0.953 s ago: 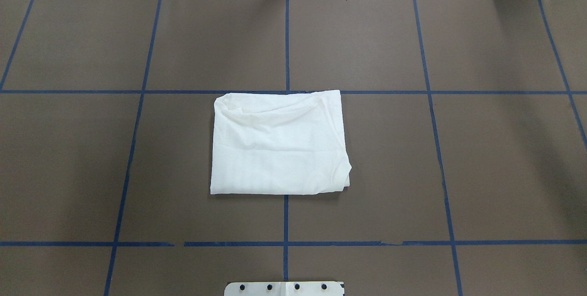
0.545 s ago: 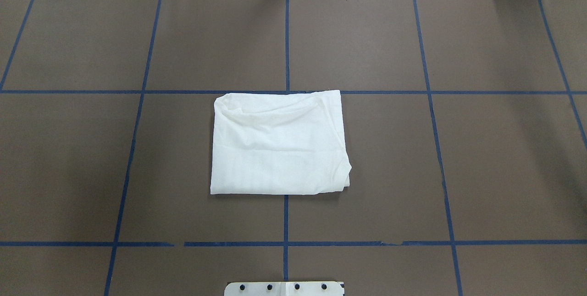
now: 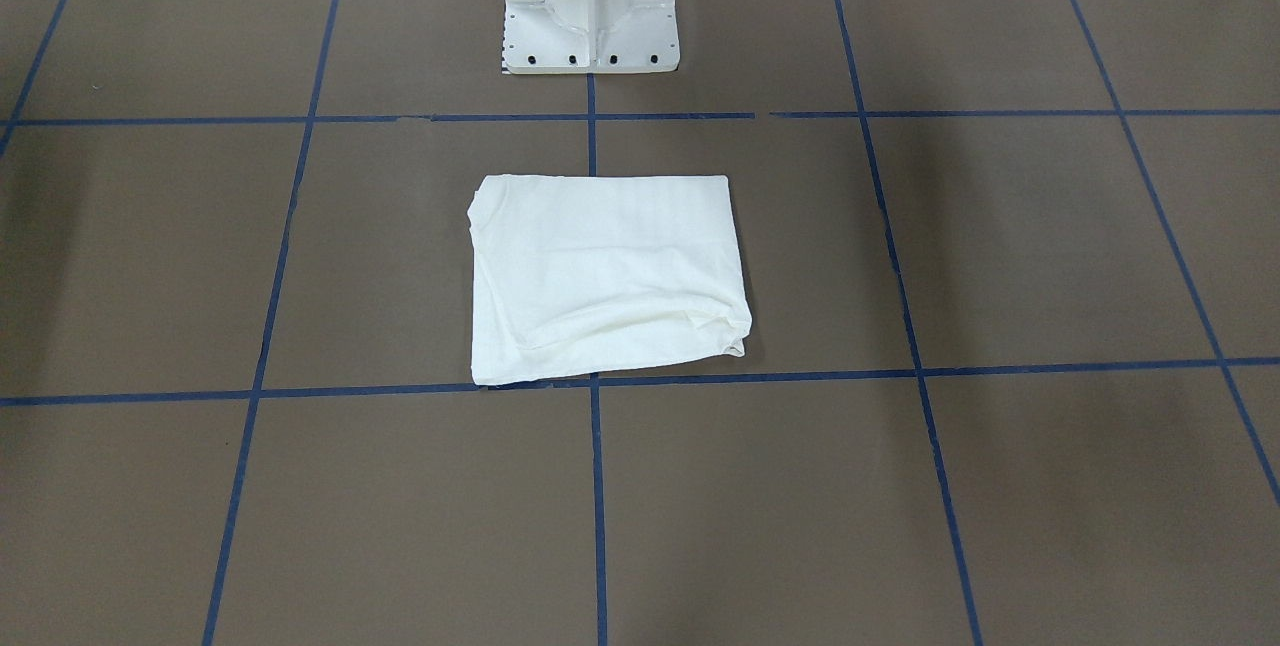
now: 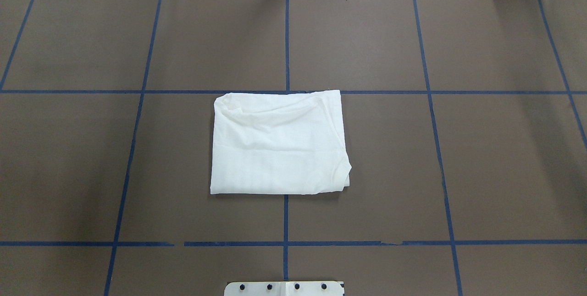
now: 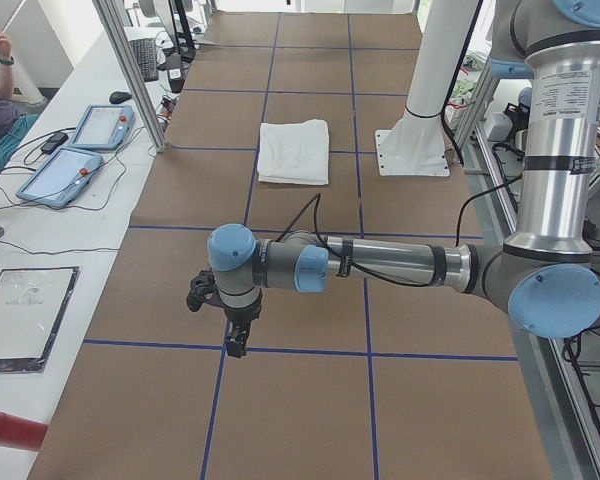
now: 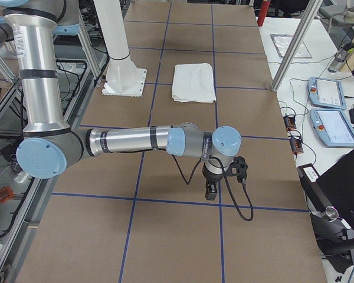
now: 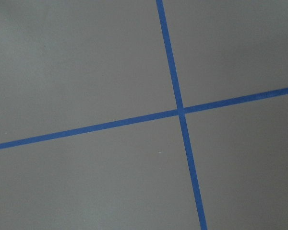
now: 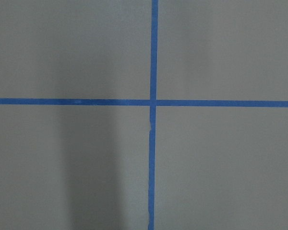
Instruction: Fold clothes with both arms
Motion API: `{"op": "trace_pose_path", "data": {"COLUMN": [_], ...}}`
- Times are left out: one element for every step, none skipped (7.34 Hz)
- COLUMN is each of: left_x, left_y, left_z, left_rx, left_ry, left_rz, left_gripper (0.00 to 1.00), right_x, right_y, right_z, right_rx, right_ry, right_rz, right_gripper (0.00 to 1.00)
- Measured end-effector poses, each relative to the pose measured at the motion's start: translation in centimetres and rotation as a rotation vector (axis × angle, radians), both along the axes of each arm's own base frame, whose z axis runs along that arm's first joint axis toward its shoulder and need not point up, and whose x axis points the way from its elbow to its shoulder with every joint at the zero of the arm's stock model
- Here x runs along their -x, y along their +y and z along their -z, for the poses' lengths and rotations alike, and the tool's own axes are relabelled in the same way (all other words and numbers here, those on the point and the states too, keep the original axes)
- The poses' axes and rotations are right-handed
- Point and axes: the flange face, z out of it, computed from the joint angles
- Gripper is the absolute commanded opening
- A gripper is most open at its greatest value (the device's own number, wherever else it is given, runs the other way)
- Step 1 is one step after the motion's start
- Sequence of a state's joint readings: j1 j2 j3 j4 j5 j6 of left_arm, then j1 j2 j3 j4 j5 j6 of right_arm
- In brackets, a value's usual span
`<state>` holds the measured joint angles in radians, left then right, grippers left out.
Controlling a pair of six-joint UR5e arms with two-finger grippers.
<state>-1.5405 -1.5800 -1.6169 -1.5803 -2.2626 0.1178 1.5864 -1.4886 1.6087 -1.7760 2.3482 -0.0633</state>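
Note:
The white T-shirt (image 4: 277,145) lies folded into a flat rectangle at the middle of the brown table; it also shows in the front view (image 3: 605,276) and both side views (image 5: 294,150) (image 6: 194,81). Its text, collar and label are hidden. Neither arm is near it. The left gripper (image 5: 236,340) points down over a blue tape crossing at the table's left end. The right gripper (image 6: 210,191) points down over a crossing at the right end. I cannot tell whether either is open or shut. Both wrist views show only bare table and tape.
The white pedestal base (image 3: 590,16) stands just behind the shirt on the robot's side. Blue tape lines (image 4: 285,35) grid the table. Beyond the far edge are aluminium posts (image 5: 130,70), teach pendants (image 6: 330,112) and a red cylinder (image 5: 10,428).

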Motion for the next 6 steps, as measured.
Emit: {"op": "trace_pose_path", "data": {"left_x": [0.4, 0.6, 0.7, 0.8, 0.8, 0.8], "left_y": [0.3, 0.5, 0.6, 0.6, 0.6, 0.6], "left_z": [-0.2, -0.4, -0.4, -0.4, -0.3, -0.2], "left_rx": [0.006, 0.009, 0.010, 0.010, 0.007, 0.003], "left_ry": [0.003, 0.005, 0.005, 0.006, 0.006, 0.006], "left_rz": [0.007, 0.011, 0.014, 0.014, 0.014, 0.015], "left_gripper": [0.99, 0.99, 0.99, 1.00, 1.00, 1.00], "right_x": [-0.1, -0.3, -0.5, -0.5, -0.5, -0.6], "right_y": [0.1, 0.3, 0.8, 1.3, 2.0, 2.9], "right_z": [-0.9, -1.9, -2.8, -3.5, -4.2, -4.8], "right_rx": [0.019, 0.039, 0.054, 0.059, 0.044, 0.019], "right_ry": [-0.016, -0.030, -0.036, -0.038, -0.035, -0.030], "right_rz": [-0.006, -0.011, -0.013, -0.013, -0.013, -0.019], "right_gripper": [1.00, 1.00, 1.00, 1.00, 1.00, 1.00]}}
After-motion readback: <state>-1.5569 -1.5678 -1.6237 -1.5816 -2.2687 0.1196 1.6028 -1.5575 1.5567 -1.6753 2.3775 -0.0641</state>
